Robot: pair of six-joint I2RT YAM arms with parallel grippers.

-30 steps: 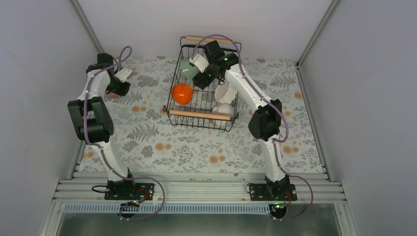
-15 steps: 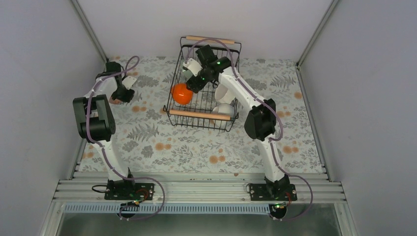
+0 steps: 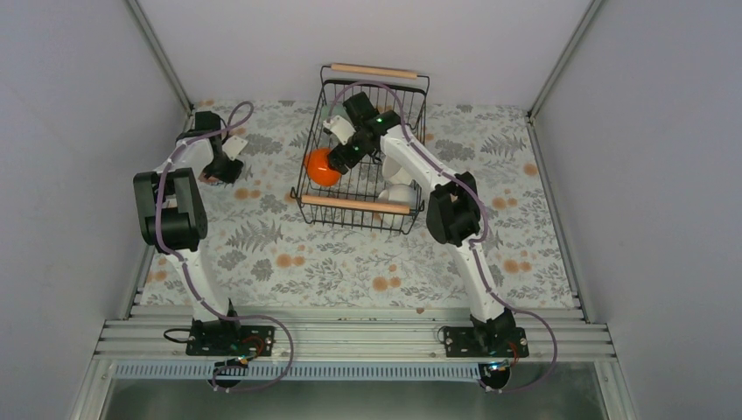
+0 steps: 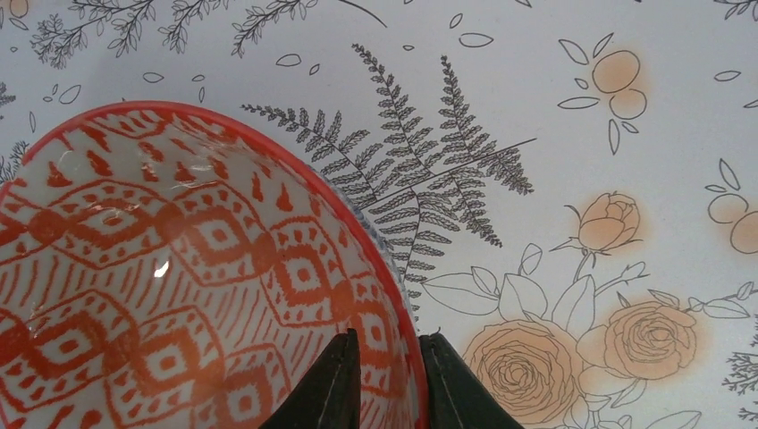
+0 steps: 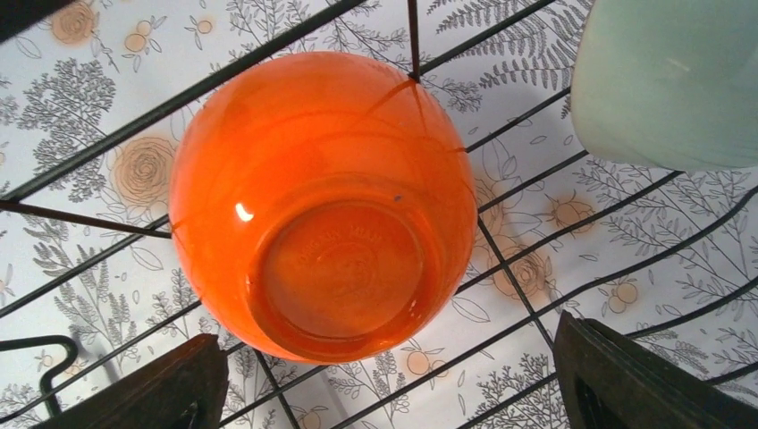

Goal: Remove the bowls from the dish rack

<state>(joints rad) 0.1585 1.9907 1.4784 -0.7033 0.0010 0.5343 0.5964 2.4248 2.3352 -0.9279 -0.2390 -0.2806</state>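
The black wire dish rack [image 3: 354, 203] stands at the back middle. A glossy orange bowl [image 3: 322, 166] lies upside down in its left part. My right gripper [image 3: 341, 150] is inside the rack, open wide, with its fingers either side of and just short of the orange bowl [image 5: 322, 201]. A mint-green bowl [image 5: 670, 80] is beside it. White bowls [image 3: 401, 179] lie in the rack's right part. My left gripper [image 4: 391, 357] is opening around the rim of an orange-patterned bowl [image 4: 161, 277], low over the cloth at the far left [image 3: 210, 175].
A floral cloth [image 3: 350, 254] covers the table. Grey walls close in at the back and both sides. The rack's wires [image 5: 89, 147] cross under and around the orange bowl. The far wooden handle [image 3: 372, 70] lies against the back wall.
My right gripper has moved left and down inside the rack, from the mint-green bowl to the orange bowl. My left arm has come down slightly with the patterned bowl.
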